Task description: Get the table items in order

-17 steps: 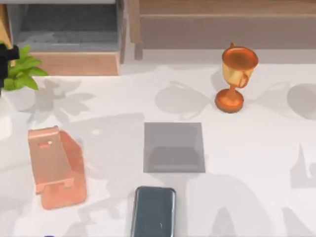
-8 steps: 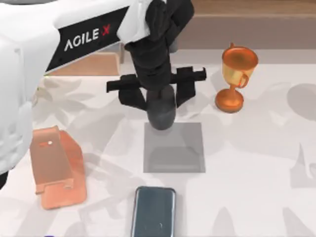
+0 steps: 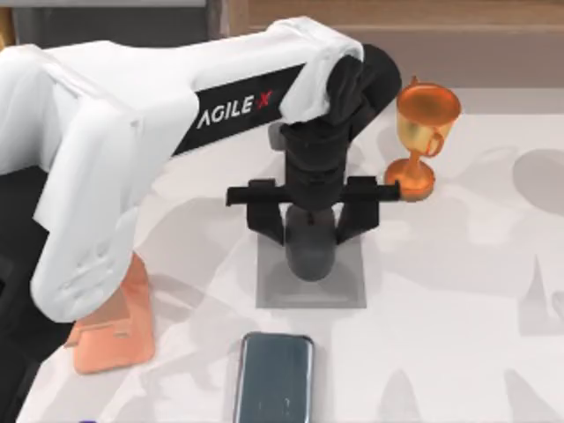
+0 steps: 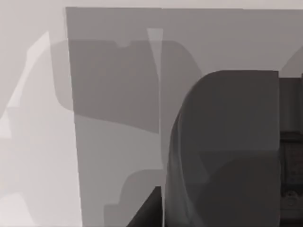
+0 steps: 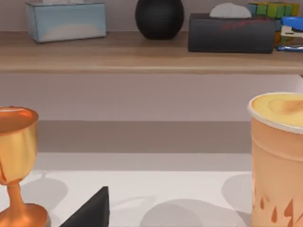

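Observation:
My left gripper (image 3: 310, 240) hangs over the flat grey pad (image 3: 351, 289), shut on the black mouse (image 3: 310, 254). In the left wrist view the mouse (image 4: 227, 151) sits just above the pad (image 4: 118, 118); I cannot tell whether they touch. The copper-gold trophy (image 3: 423, 132) stands upright at the back right, close to the gripper's crossbar, and appears in the right wrist view as the trophy (image 5: 16, 142). The dark glossy smartphone (image 3: 275, 379) lies flat near the front edge. The salmon-pink stand (image 3: 119, 339) is at the front left, partly covered by my left arm.
A wooden shelf (image 5: 142, 52) runs along the back with a pale blue tissue box (image 5: 66, 20), a black round vase (image 5: 159, 18) and a dark box (image 5: 229, 32). A tall peach cup (image 5: 279, 161) stands to the trophy's right.
My left arm came in from the left carrying the mouse and has moved it forward from the pad's back edge to over the pad. Trophy, phone and stand stayed put.

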You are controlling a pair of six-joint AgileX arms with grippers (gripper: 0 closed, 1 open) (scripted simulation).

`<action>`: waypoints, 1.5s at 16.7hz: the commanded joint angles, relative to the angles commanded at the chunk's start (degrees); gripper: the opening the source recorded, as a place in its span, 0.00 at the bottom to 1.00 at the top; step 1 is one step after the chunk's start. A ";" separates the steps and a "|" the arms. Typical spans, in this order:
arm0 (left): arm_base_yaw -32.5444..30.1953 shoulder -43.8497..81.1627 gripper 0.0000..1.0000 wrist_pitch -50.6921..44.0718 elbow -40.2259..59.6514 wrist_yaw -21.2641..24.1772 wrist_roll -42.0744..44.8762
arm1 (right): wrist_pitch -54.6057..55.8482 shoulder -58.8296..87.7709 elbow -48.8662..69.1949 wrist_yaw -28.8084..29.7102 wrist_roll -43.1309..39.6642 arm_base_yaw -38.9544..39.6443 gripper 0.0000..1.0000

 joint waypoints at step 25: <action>0.01 0.47 1.00 1.94 -1.47 0.00 0.01 | 0.00 0.00 0.00 0.00 0.00 0.00 1.00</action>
